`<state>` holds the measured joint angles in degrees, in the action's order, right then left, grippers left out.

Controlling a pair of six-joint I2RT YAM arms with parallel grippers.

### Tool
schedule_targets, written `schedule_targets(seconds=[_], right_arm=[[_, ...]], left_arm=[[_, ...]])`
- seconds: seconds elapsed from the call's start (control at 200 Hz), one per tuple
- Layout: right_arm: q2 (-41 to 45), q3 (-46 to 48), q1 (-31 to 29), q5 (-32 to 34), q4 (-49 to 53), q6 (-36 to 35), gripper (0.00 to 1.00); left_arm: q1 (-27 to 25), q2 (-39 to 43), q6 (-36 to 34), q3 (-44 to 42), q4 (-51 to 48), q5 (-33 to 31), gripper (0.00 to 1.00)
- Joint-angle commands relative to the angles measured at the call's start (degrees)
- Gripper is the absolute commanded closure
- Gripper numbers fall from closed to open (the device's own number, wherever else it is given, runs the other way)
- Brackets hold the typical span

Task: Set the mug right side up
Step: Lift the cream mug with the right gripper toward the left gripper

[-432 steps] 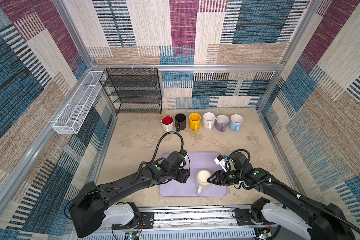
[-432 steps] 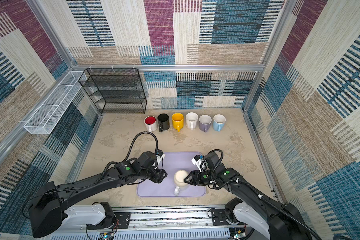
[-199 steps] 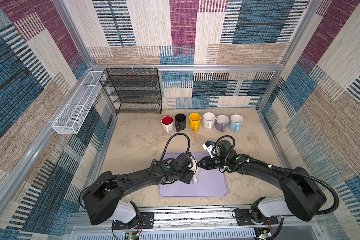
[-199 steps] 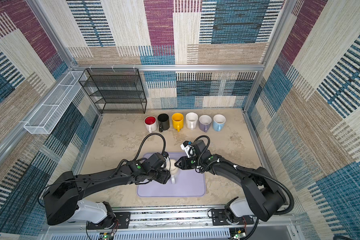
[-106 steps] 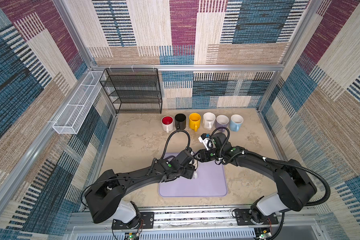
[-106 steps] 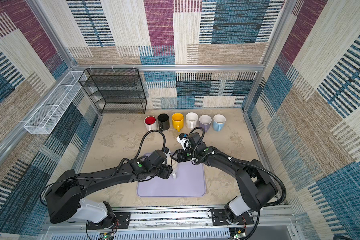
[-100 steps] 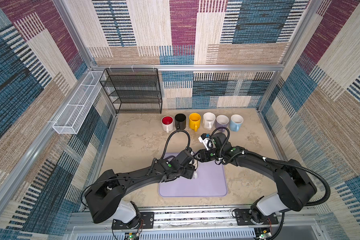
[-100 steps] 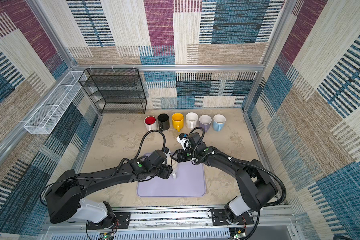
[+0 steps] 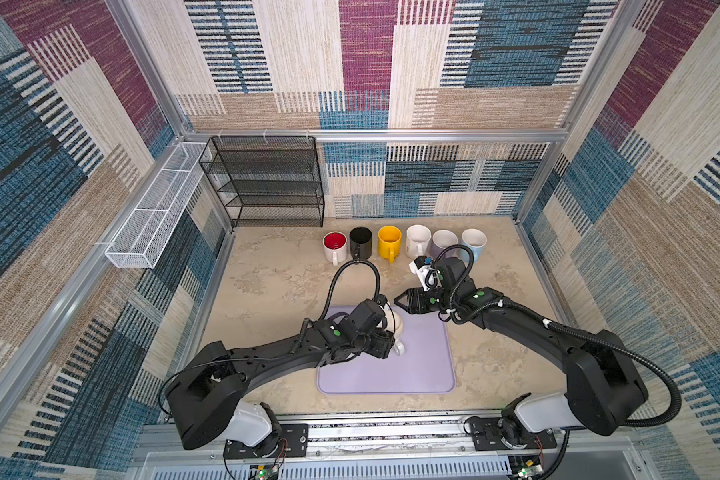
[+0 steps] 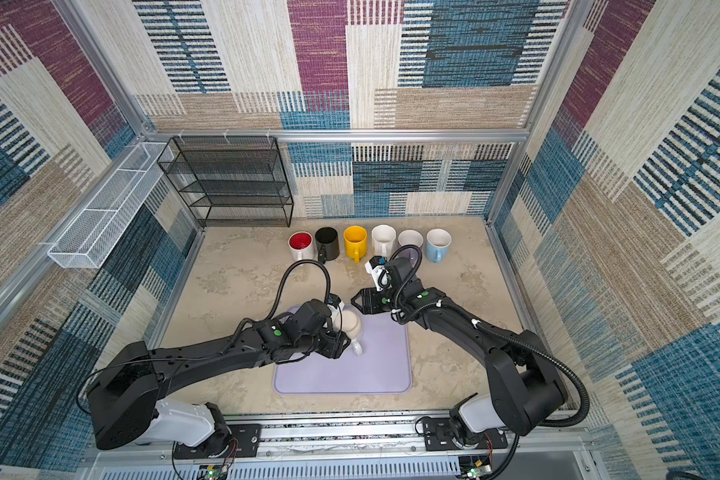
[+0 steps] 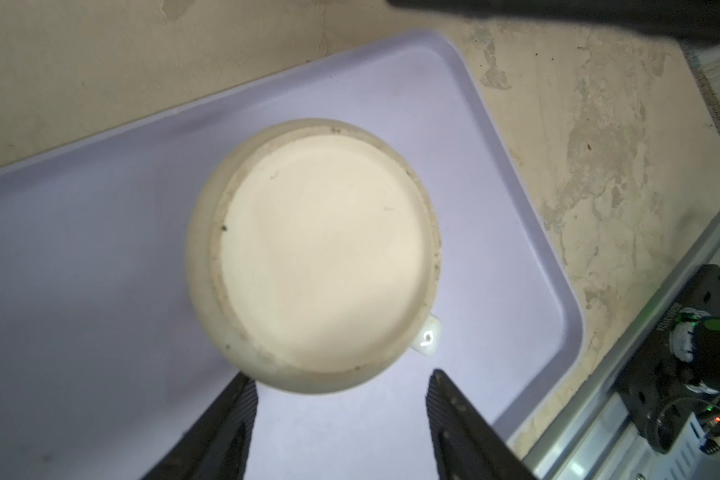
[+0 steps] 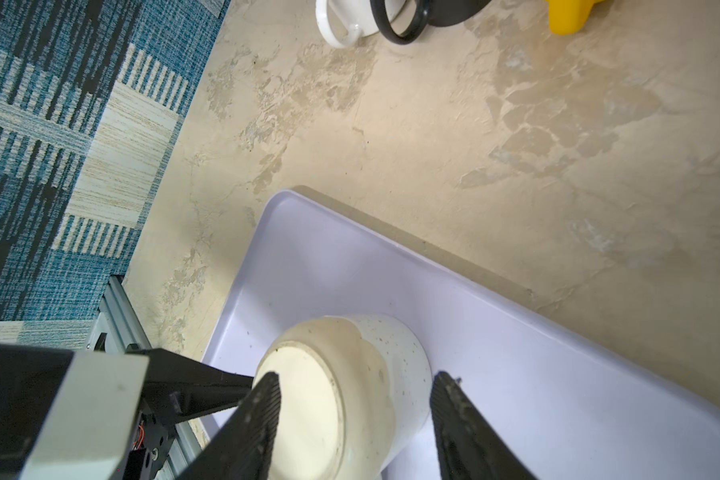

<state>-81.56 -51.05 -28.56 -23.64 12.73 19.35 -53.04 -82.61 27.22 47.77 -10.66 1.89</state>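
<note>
surface: mottled beige table (image 9: 275,282) inside fabric-patterned walls; lavender tray (image 9: 416,365) at the middle of the near edge.
left arm: stretched low over the tray's left side; left gripper (image 11: 341,380) spread, released.
right arm: bent in over the tray's far edge; right gripper (image 12: 354,384) spread, released.
cream mug (image 9: 396,326): base up near the tray's far edge, just past the left fingertips (image 11: 242,399), and below and beyond the right fingertips.
</note>
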Motion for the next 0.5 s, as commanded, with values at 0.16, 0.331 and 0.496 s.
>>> schedule_targets(seconds=[0.16, 0.331, 0.496], right_arm=[[1.9, -0.4, 0.6, 2.2, 2.2, -1.4, 0.39], [2.9, -0.3, 0.6, 2.0, 4.8, -3.5, 0.39], [6.1, -0.3, 0.6, 2.4, 8.8, -5.6, 0.38]], left_arm=[[-0.4, -0.3, 0.0, 0.1, 5.2, 4.9, 0.34], [-0.4, 2.3, -0.8, -1.0, 4.3, 2.5, 0.34], [0.0, 6.2, -2.5, -1.6, -0.7, -3.8, 0.34]])
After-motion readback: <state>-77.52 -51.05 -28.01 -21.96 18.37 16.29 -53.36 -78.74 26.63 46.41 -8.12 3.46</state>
